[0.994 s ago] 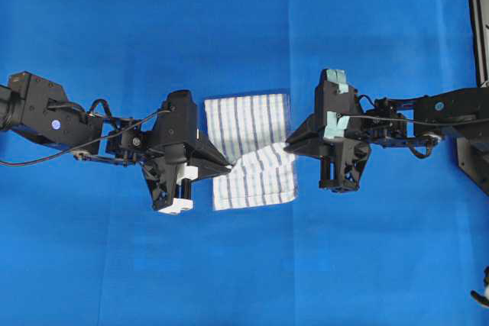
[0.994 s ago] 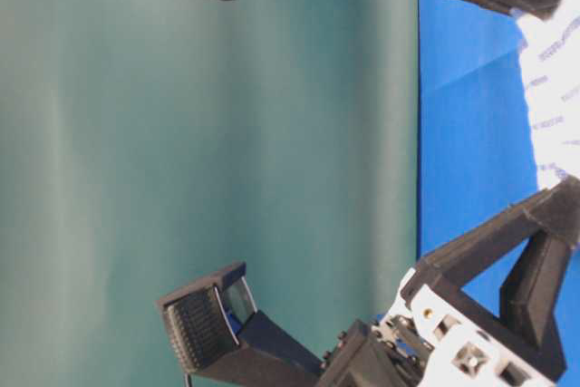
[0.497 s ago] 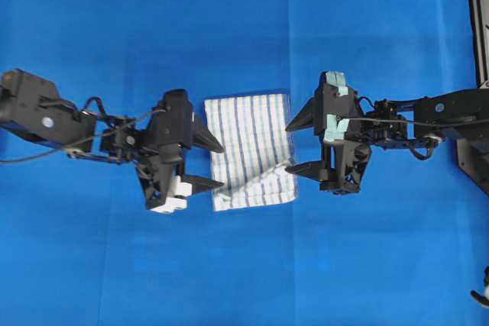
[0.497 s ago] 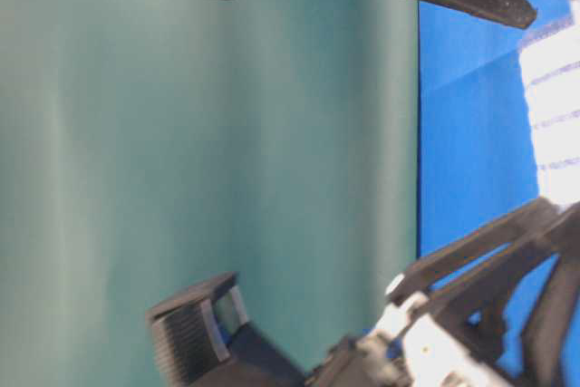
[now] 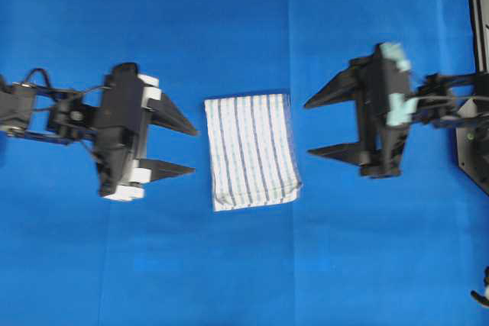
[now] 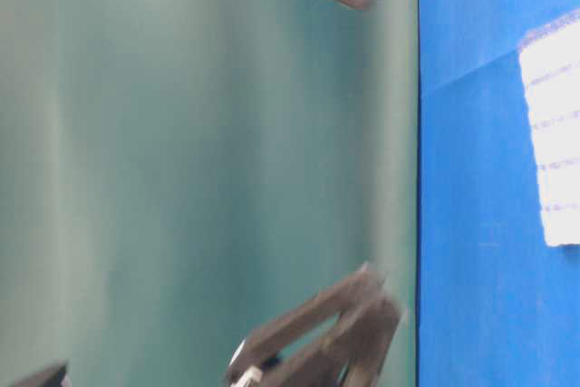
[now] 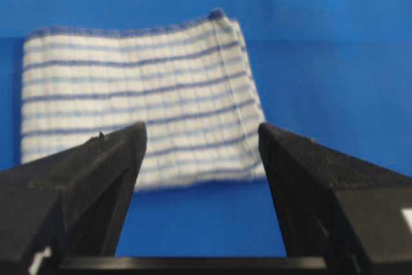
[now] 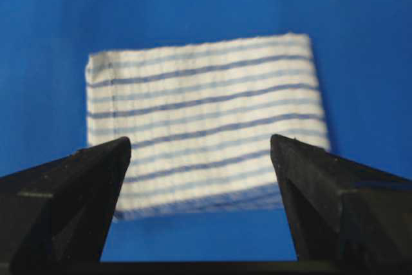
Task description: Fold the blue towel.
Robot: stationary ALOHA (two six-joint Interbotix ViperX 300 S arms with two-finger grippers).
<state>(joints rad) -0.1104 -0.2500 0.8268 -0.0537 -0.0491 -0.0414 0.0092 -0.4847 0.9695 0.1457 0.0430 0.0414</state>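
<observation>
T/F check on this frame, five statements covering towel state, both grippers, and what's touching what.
1. The blue-striped white towel lies folded flat on the blue table covering. True.
2. The left gripper is clamped on the towel's edge. False: its jaws stand open, clear of the towel to its left in the overhead view.
3. The right gripper is open and holds nothing. True.
4. Both grippers sit on the same side of the towel. False: they flank it, one on each side.
5. A corner of the towel hangs lifted off the table. False: in the wrist views the whole cloth rests on the covering, touched by neither gripper.
</observation>
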